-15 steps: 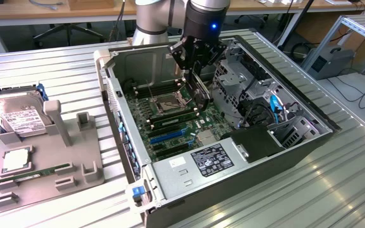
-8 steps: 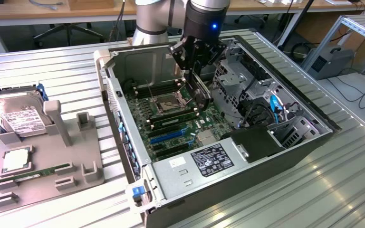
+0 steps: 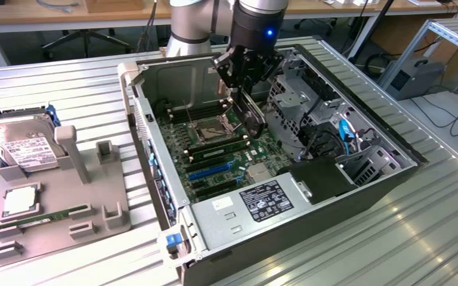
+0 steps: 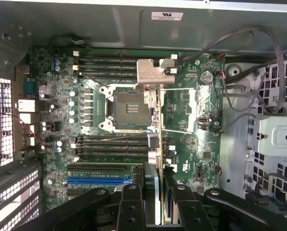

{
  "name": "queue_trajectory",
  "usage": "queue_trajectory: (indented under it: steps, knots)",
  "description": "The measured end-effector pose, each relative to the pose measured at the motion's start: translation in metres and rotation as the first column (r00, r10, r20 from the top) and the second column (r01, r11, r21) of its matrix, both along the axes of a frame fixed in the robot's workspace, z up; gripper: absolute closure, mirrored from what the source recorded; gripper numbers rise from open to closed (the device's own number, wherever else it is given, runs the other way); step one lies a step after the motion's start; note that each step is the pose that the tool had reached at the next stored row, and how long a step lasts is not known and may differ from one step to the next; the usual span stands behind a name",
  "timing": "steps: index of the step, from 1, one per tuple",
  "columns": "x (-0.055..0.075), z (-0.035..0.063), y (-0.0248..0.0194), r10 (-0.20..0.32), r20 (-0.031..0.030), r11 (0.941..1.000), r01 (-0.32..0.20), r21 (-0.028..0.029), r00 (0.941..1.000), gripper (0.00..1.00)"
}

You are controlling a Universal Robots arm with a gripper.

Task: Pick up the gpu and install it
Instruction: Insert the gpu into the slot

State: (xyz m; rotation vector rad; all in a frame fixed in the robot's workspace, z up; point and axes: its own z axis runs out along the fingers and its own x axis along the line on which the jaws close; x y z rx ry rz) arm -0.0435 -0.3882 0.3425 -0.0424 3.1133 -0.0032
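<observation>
The arm (image 3: pixel 189 24) reaches down from above, its wrist (image 3: pixel 254 27) vertical with a blue light lit. The gripper (image 3: pixel 243 80) points straight down. Its black fingers (image 4: pixel 133 192) are closed partway on the gpu (image 4: pixel 151 74), clamping its upper edge so it hangs edge-down between them.

Bright, even room light — glare on the ribbed table (image 3: pixel 420 244), case (image 3: pixel 173 77) interior dimmer
</observation>
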Motion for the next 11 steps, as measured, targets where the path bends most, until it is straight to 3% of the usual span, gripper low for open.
queue_trajectory:
  steps: [11]
  knots:
    - [0.0000,0.0000,0.0000,0.031,0.0000,0.9995,-0.031,0.0000,0.9995,0.73]
